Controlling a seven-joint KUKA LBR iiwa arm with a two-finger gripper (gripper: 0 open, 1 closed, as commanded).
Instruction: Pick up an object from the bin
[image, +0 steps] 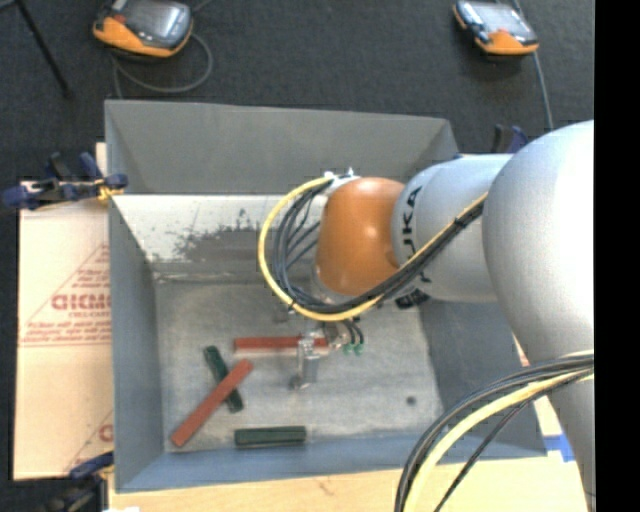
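Camera view, looking down into the bin (132, 300).

- The arm (520, 230) comes in from the right. Its orange cover (355, 235) sits over the middle of the bin, with looped cables (272, 250) on its left side.
- The gripper (305, 368) hangs below the cover, low over the bin floor, near the centre and slightly toward the front wall.
- The wrist hides much of it, so I cannot tell whether the gripper is open or closed.
- Nearest thing: a red stick (268, 344), lying flat and level across the floor just left of the gripper.
- Its right end runs up to the gripper body and appears to touch it. The contact itself is shadowed, so I am not certain.
- Left of that, an orange-red stick (210, 405) lies on a slant, upper end toward the centre, lower end near the front-left corner.
- A dark green stick (213, 360) crosses under the orange-red stick's upper part, slanting the other way. The two touch where they cross.
- A second dark green bar (270, 436) lies flat and level near the front wall, apart from the others and from the gripper.
- The floor to the gripper's right is bare grey metal.
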